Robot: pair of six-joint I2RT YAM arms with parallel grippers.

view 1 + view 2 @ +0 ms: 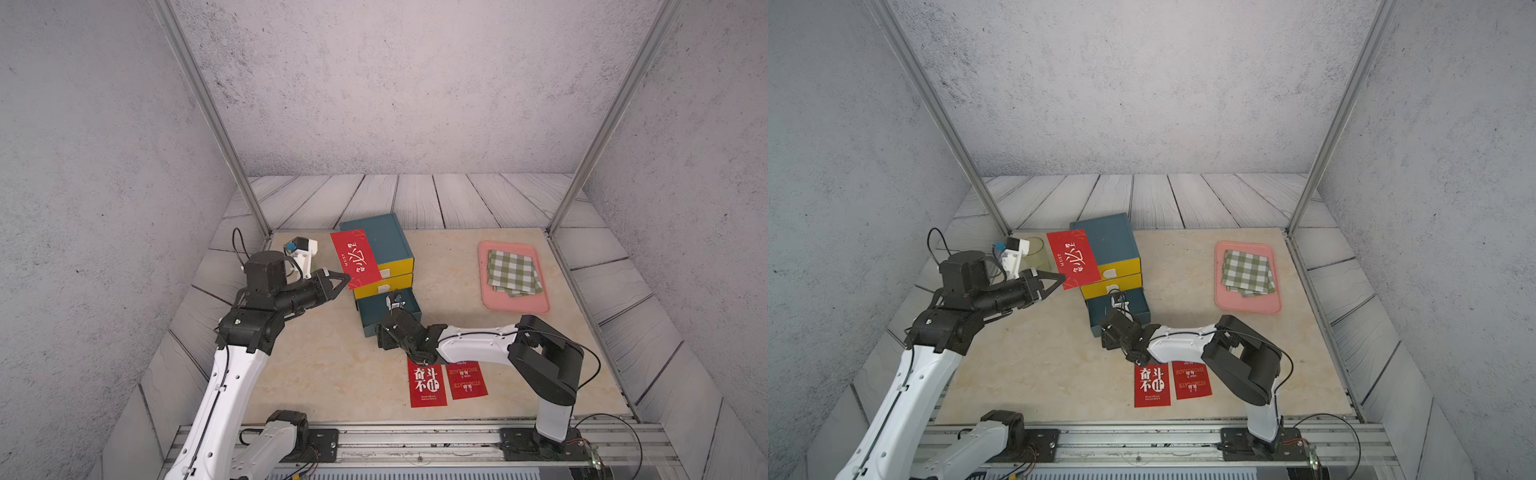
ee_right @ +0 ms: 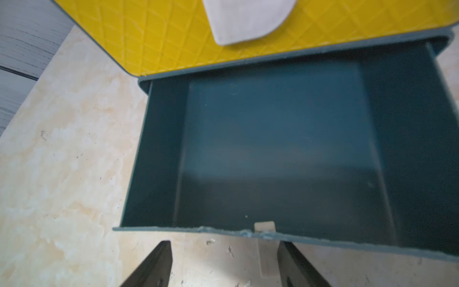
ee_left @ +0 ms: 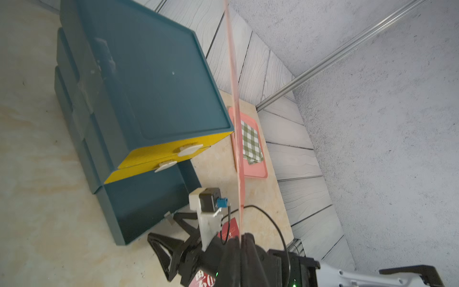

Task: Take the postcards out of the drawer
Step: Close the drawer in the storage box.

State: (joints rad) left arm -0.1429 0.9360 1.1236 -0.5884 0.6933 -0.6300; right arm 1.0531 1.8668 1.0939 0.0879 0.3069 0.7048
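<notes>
One red rectangular postcard [image 1: 355,257] is pinched by the left tool [image 1: 348,277] and held in the air left of the teal drawer cabinet [image 1: 380,237], probably to be laid beside two such postcards [image 1: 428,384] on the beige bench [image 1: 324,365], while the right tool [image 2: 224,244] is spread before the empty open drawer [image 2: 159,161].

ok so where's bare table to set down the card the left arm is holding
Biggest bare patch: the table left of the two laid postcards, in front of the open drawer. A narrower strip lies between the drawer unit and the pink tray. It is crowded at the open drawer's front, where the right end effector sits.
</notes>
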